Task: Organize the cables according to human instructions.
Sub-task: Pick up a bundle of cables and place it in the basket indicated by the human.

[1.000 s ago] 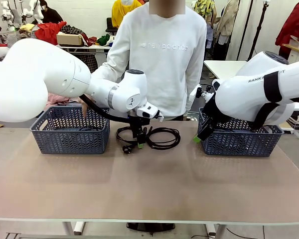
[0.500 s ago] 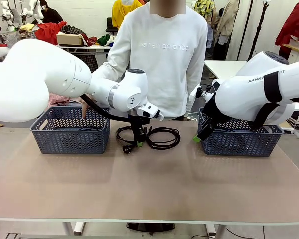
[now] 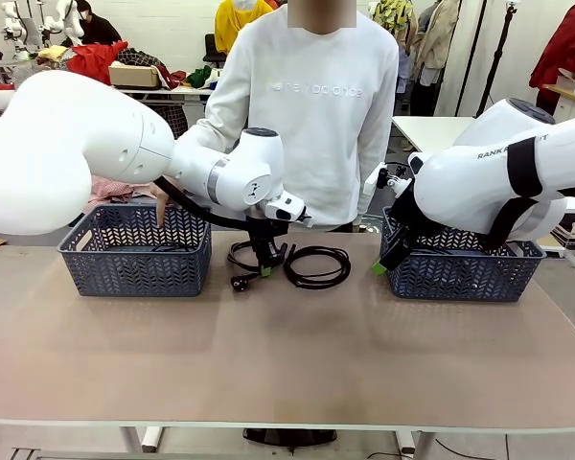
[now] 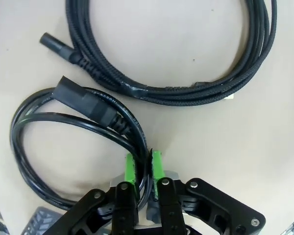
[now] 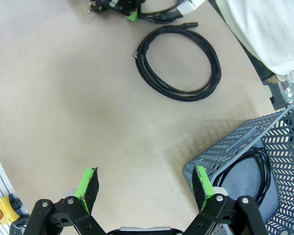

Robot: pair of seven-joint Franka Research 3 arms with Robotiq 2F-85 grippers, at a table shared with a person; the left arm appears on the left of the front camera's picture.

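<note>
My left gripper (image 3: 265, 264) is shut on a smooth black cable (image 4: 63, 122), low over the table's far middle. Its green pads (image 4: 130, 168) pinch the loop's strands, and its plug (image 3: 238, 281) hangs at the left. A second, braided cable (image 3: 316, 265) lies coiled on the table just right of it, also seen as braided cable (image 4: 186, 90) and coil (image 5: 179, 63). My right gripper (image 5: 146, 183) is open and holds nothing, beside the left wall of the right basket (image 3: 465, 273). Another cable (image 5: 257, 166) lies inside that basket.
A grey basket (image 3: 134, 254) stands at the far left, and the person's hand (image 3: 160, 204) reaches down at its back rim. The person stands behind the table's middle. The near half of the table (image 3: 287, 364) is bare.
My left gripper has shut on the smooth cable. The right arm has not moved.
</note>
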